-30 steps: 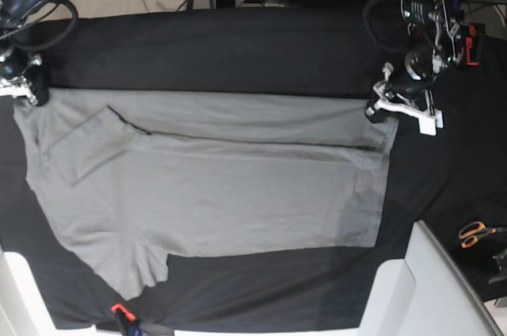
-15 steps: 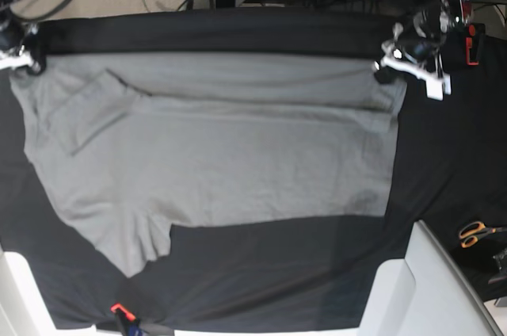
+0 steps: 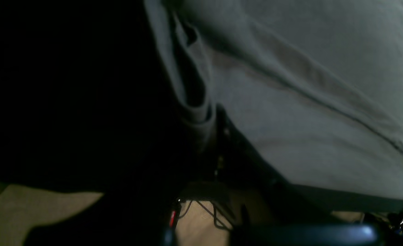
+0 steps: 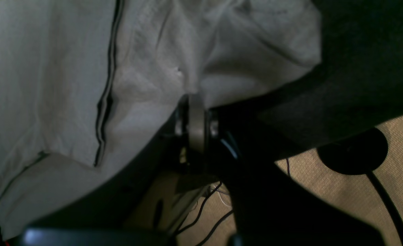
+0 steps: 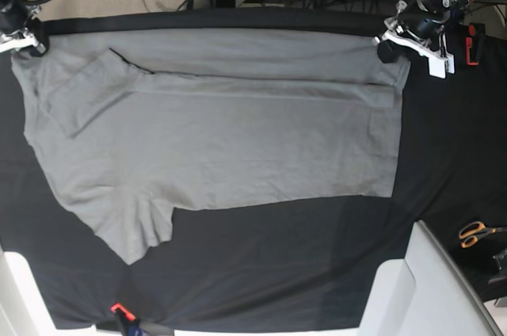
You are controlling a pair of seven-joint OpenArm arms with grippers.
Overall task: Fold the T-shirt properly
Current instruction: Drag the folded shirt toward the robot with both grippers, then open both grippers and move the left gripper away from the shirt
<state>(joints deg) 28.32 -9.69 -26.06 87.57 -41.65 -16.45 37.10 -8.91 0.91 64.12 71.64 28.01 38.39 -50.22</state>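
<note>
The T-shirt (image 5: 214, 134) is soft mid-grey cotton, its far edge held up by both grippers and its near part lying on the black cloth (image 5: 444, 162) that covers the table. Its upper strip is folded over, so a long straight crease runs from side to side, and one short sleeve lies folded as a slanted flap near the far left corner of the table. The second sleeve points to the near edge. The cloth below is matte and dark.

The left gripper (image 5: 390, 44) is at the far right corner of the table, its fingers closed on the hem corner of the T-shirt. The right gripper (image 5: 32, 39) is at the far left corner, its fingers pinched on the shoulder part.

Compared with one second ago, both grippers have moved toward the far edge of the table and the whole T-shirt has travelled with them; the fabric now looks more stretched and smoother.

The right wrist view shows the pale fabric (image 4: 85, 85) gathered into the fingers (image 4: 196, 119), with fine wrinkles and a double dark seam line, which the base view does not show. The left wrist view is very dark; the grey cloth (image 3: 290, 102) with its rolled edge is visible there, but the fingers are not clear. Only the base view shows the orange scissors (image 5: 475, 233) near the right edge.
</note>
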